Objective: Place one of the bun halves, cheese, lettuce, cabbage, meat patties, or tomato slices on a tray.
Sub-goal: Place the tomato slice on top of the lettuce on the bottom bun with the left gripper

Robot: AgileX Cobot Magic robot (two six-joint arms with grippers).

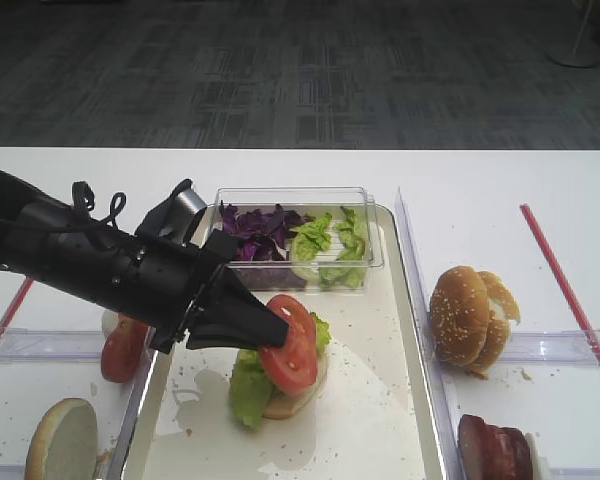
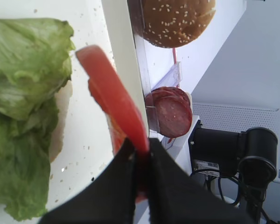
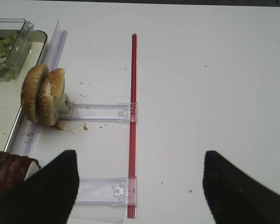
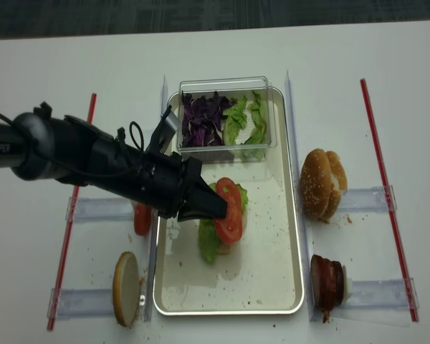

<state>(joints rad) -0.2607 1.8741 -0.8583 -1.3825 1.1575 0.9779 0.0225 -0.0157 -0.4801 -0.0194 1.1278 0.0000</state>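
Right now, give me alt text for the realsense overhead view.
The left gripper, shut on a tomato slice, holds it tilted over lettuce on a bun half in the metal tray. More buns and meat patties stand right of the tray.

A white table point(image 1: 500, 190) spreads across the near part of the scene, evenly lit and lightly speckled with crumbs; beyond its far edge lies a dark grey carpet point(image 1: 280, 70) patterned in blocks of fine stripes; at the far right corner a pale rounded base point(image 1: 577, 50) of some stand rests on that carpet; the left wrist view shows a pale grey wall point(image 2: 261, 56) and, below it, a white perforated panel point(image 2: 233, 116); no windows are visible.
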